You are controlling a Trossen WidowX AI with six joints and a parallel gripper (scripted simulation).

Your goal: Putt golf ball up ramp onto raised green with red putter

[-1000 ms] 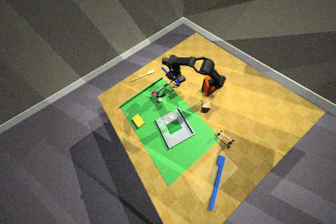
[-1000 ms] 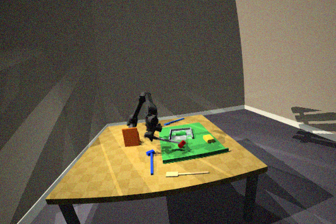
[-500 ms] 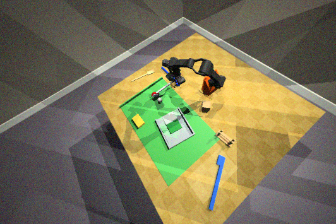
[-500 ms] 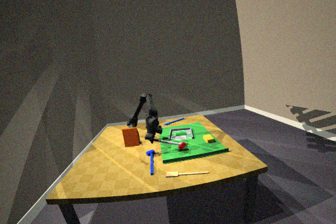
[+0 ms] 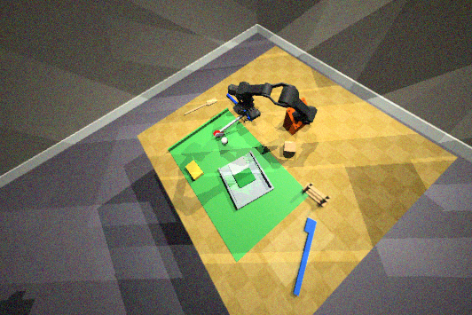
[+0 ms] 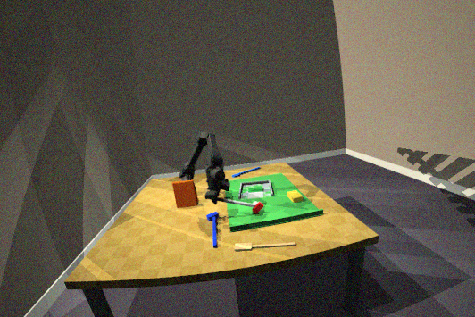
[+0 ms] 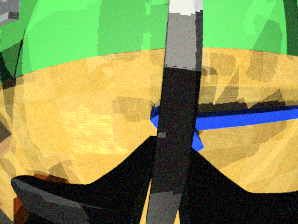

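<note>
My gripper (image 5: pixel 247 114) (image 6: pixel 214 197) (image 7: pixel 165 143) is shut on the red putter's black grip. The shaft (image 5: pixel 232 124) (image 6: pixel 237 202) (image 7: pixel 184 40) slants out over the green mat. Its red head (image 5: pixel 216 133) (image 6: pixel 258 208) is low over the mat, close to the white golf ball (image 5: pixel 224 140), on the side away from the ramp. Any gap above the mat is unclear. The ball is not visible in the exterior view, probably behind the head. The grey-walled ramp (image 5: pixel 235 198) holds the raised green (image 5: pixel 244 177) (image 6: pixel 255 188) at mid-mat. The head is outside the wrist view.
A yellow block (image 5: pixel 194 170) (image 6: pixel 295 196) sits on the mat. A blue putter (image 6: pixel 215 232) (image 7: pixel 240 119) lies under the arm, and a wooden one (image 5: pixel 200 107) (image 6: pixel 268 246) beyond it. A wooden block (image 5: pixel 289 149), small rack (image 5: pixel 316 194) and long blue stick (image 5: pixel 304 262) lie beside the mat. An orange block (image 6: pixel 185 194) is near the arm's base.
</note>
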